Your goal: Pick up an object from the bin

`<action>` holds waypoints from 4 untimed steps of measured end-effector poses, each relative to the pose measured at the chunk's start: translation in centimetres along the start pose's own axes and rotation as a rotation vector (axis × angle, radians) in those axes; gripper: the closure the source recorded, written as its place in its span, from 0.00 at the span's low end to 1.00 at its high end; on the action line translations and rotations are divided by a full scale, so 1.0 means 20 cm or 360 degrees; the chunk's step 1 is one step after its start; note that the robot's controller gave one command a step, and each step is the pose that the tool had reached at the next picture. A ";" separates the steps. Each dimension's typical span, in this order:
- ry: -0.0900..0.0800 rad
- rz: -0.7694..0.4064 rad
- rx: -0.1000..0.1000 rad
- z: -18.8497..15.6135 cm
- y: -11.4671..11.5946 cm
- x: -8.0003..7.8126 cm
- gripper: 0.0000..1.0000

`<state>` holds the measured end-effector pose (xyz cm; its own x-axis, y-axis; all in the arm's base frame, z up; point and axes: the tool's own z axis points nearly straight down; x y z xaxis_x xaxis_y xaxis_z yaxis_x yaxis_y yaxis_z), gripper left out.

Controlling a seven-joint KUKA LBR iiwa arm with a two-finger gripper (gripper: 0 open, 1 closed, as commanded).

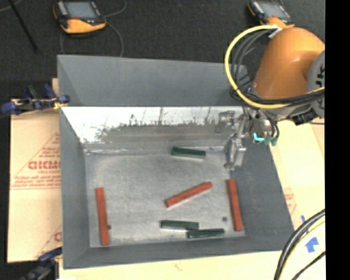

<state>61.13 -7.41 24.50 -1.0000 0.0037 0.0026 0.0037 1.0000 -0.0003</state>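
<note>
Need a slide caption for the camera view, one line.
Gripper over bin's right side, near a red bar's far end and a green bar.

A robotics lab: a grey metal bin (71,164) surrounds the claw (235,156), an orange-covered arm (287,60) with looped cables (232,65) stands right of it, and 2 handheld control units (80,15) lie beyond on dark flooring (164,27).

Orange-capped arm (287,57) from right, jaws pointing down
</note>
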 end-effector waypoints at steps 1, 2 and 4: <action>0.0002 -0.0297 -0.0001 0.60 0.08 0.15 0.00; -0.0003 -0.0275 -0.0002 0.89 0.08 0.25 0.00; -0.0025 -0.0211 0.0006 0.08 -0.02 0.21 1.00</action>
